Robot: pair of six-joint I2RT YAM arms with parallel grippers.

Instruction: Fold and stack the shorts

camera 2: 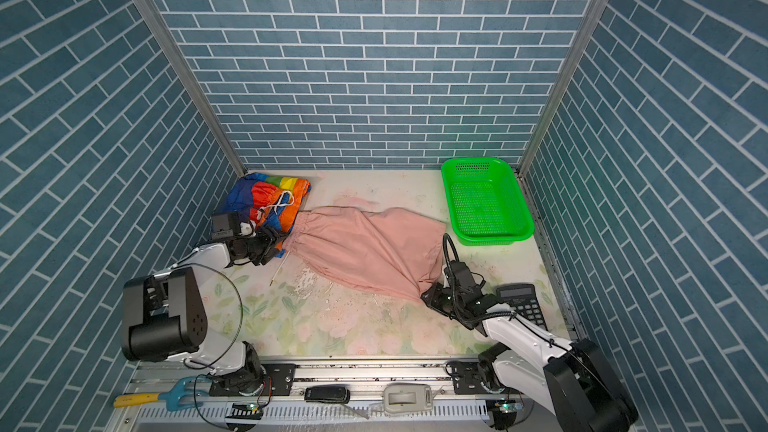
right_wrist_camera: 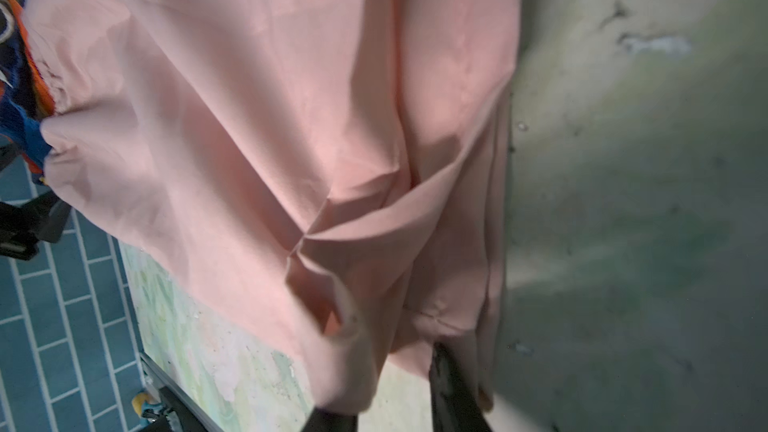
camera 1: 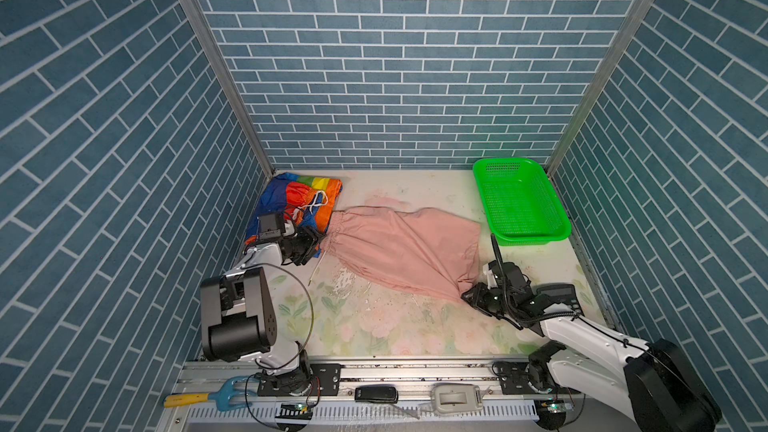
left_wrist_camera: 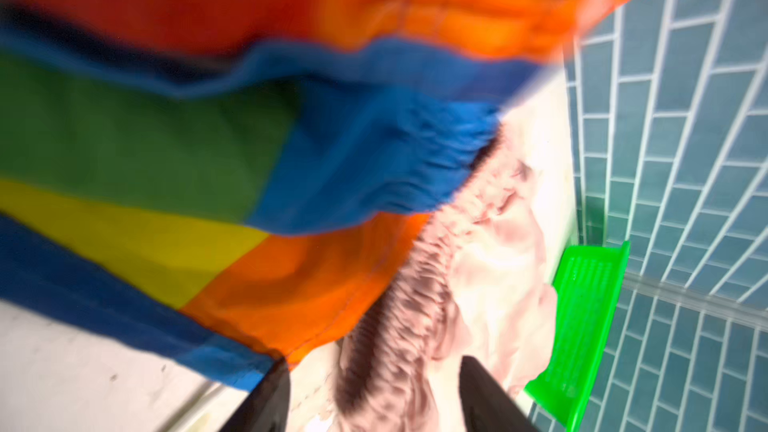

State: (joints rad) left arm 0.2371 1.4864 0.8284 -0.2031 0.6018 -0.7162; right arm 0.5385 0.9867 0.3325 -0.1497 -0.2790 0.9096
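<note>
Pink shorts [camera 1: 407, 249] spread diagonally mid-frame, gathered waistband touching rainbow shorts [camera 1: 297, 201] at upper left. Left gripper [camera 1: 319, 243] jaws wide, right gripper [camera 1: 468, 297] part-open; neither grips. Floral table [camera 1: 374, 326], blue brick walls [camera 1: 395, 56].

Surface: pale floral-print tabletop [camera 1: 374, 326], with a worn, flaking patch [camera 1: 345, 280] noted left of centre.

Lying directly on it, in both top views:
- shiny rainbow-striped shorts [camera 1: 299, 197], bunched in the far left corner;
- dusty pink shorts [camera 1: 407, 247], spread slantwise across the middle, gathered waistband touching the rainbow-striped pair;
- green plastic mesh basket [camera 1: 536, 238], set in the far right corner, just beside a pink leg hem;
- thin white cord [camera 1: 316, 268], laid out below the waistband.

Near the right edge a black calculator [camera 2: 523, 305] is seen in a top view.
</note>
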